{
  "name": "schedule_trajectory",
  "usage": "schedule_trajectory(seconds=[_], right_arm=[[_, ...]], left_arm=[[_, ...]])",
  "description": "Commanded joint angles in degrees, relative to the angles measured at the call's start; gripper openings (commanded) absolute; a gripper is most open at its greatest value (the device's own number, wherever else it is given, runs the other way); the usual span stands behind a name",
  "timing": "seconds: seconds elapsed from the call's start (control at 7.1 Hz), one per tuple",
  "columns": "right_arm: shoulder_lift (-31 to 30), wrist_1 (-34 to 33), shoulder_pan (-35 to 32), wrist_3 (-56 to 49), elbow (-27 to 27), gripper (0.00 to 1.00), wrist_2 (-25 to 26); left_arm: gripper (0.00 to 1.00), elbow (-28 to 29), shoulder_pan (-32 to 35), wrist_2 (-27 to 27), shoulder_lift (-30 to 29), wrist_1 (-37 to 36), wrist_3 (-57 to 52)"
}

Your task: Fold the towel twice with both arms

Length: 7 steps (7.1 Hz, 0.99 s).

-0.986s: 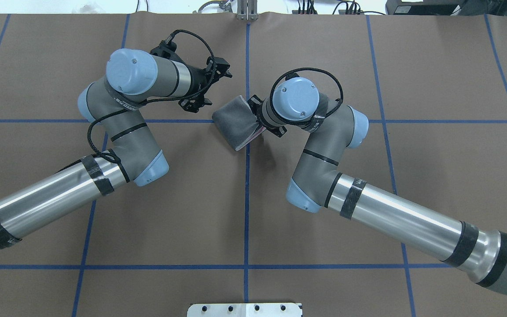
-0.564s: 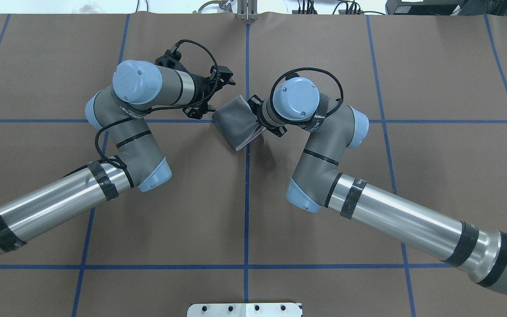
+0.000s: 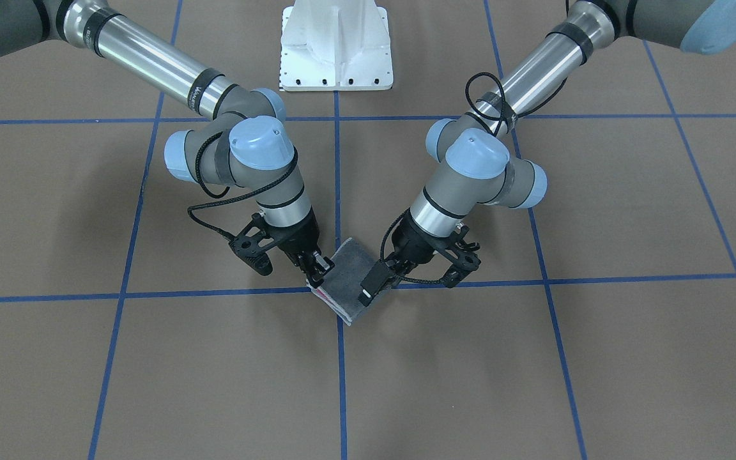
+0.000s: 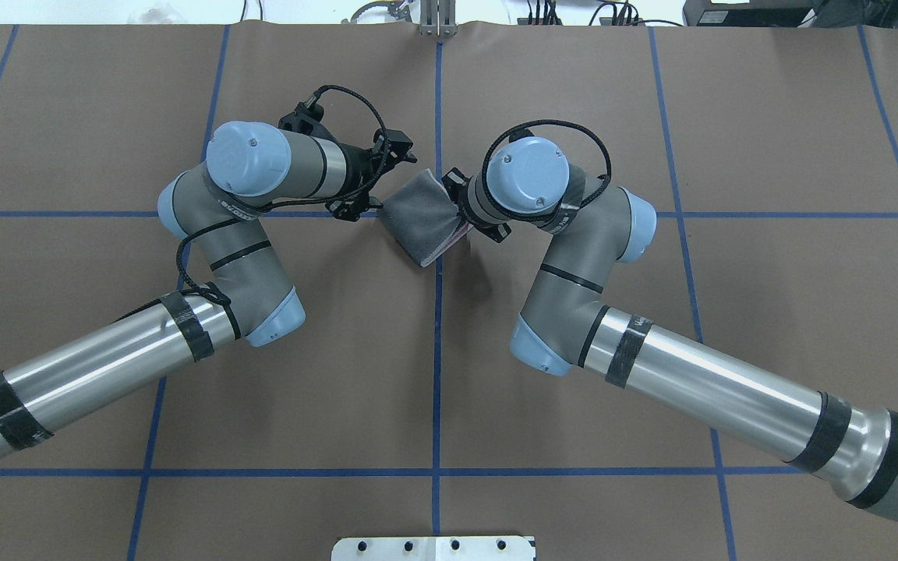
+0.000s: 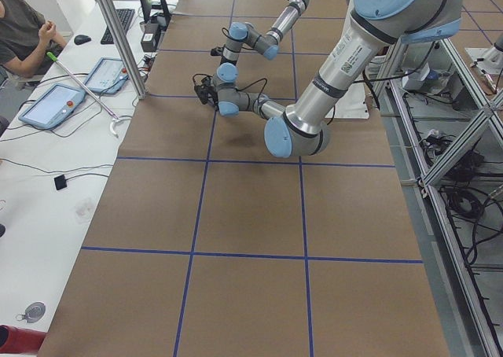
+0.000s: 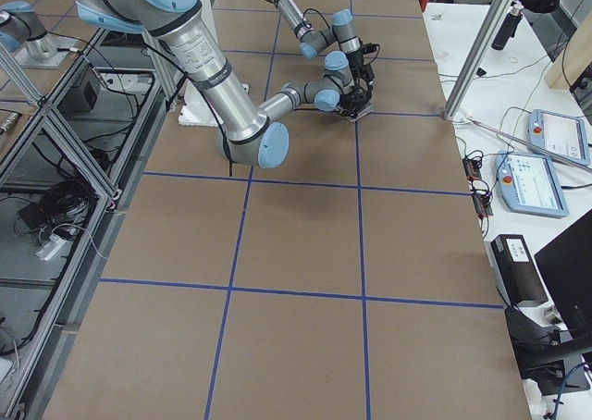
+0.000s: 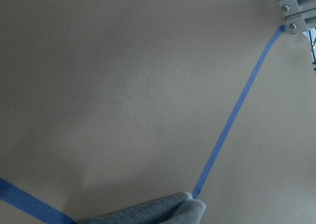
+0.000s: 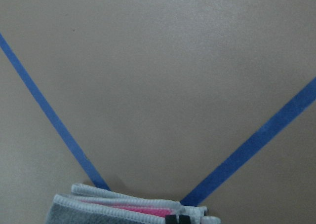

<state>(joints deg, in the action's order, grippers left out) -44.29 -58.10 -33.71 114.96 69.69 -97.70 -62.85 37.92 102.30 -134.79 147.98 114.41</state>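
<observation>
**Towel [image 4: 420, 220] folded small, one edge held**

We count one towel. It is a small folded packet with the dark grey face outside. It is on the brown table [image 4: 301, 389], at the place where two blue tape lines [image 4: 437, 351] cross, and it is between the two grippers. In the right wrist view we see its open edge: several pale stitched borders lie one over the other, with a strip of pink between them. We cannot tell exactly how many layers there are.

We count two arms. The right arm [image 4: 714, 389] is bent toward the towel's right side. The right gripper [image 3: 317, 269] has its two fingertips [image 8: 173, 219] pressed together on that open edge, so it pinches the towel.

The left arm [image 4: 106, 366] is bent toward the other side. The left gripper [image 3: 370, 286] is at the towel's left corner, and one black finger [image 3: 373, 280] with a pale tip is over the cloth. Its jaws stand wide. The left wrist view shows only a grey corner of the towel at its bottom edge.

One white base plate [image 3: 336, 57] is bolted between the roots of the arms. In the exterior left view one person [image 5: 20, 27] sits at a white side bench, and two flat screens [image 5: 51, 105] lie there.
</observation>
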Motion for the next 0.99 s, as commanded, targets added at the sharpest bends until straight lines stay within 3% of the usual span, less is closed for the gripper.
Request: schedule_trajectory(seconds=[0.0,0.85], right_arm=[[0.0,0.0,-0.1,0.0,0.0,0.0,0.0],[0.0,0.1,-0.3,0.0,0.0,0.0,0.0]], left_arm=[[1.0,0.9,-0.1,0.0,-0.1,0.7,0.0],[1.0,2.3,0.0,0.0,-0.4,1.3,-0.1]])
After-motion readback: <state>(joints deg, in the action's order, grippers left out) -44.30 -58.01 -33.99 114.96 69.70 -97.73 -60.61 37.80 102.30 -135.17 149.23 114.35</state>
